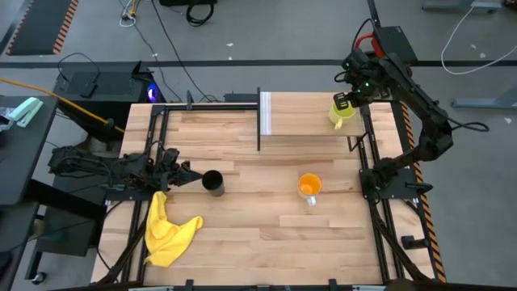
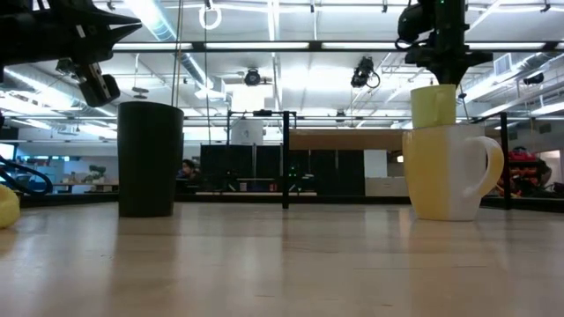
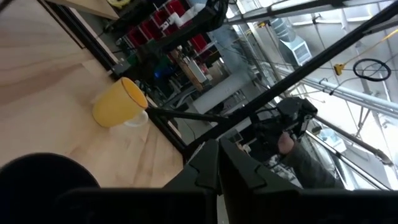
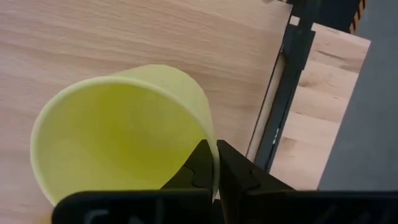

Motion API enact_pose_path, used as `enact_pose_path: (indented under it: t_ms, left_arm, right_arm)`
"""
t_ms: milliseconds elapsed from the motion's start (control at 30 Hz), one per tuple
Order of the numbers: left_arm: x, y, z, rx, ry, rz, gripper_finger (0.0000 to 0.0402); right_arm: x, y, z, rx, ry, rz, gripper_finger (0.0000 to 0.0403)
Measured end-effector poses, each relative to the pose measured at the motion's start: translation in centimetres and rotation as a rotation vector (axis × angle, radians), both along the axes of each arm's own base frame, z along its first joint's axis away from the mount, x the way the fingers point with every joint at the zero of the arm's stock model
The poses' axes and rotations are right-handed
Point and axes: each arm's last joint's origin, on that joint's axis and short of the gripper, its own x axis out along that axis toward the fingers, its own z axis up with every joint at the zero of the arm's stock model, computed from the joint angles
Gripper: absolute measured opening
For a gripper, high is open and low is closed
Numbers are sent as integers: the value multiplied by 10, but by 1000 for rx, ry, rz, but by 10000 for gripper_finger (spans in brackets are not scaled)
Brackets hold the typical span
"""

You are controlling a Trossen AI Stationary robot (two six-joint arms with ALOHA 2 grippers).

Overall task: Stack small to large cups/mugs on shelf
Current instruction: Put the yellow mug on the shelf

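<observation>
No readable labels; right gripper (image 4: pixel 214 163) pinches the green mug (image 1: pixel 341 112) rim at the shelf (image 1: pixel 311 124) edge (left gripper (image 1: pixel 187 172) closed, empty, beside the tumbler (image 1: pixel 213 183))

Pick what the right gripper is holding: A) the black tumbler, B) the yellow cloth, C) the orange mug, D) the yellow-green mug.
D: in the right wrist view the right gripper pinches the rim of the yellow-green mug, held over the shelf.
</observation>
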Motion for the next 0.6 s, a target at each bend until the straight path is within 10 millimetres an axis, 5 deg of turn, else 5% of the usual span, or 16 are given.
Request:
enact_pose_path:
  t_ms: [600]
  left_arm:
    - [0, 1, 0, 23, 2, 28, 24]
  right_arm:
    - [1, 0, -4, 14, -4, -72, 12]
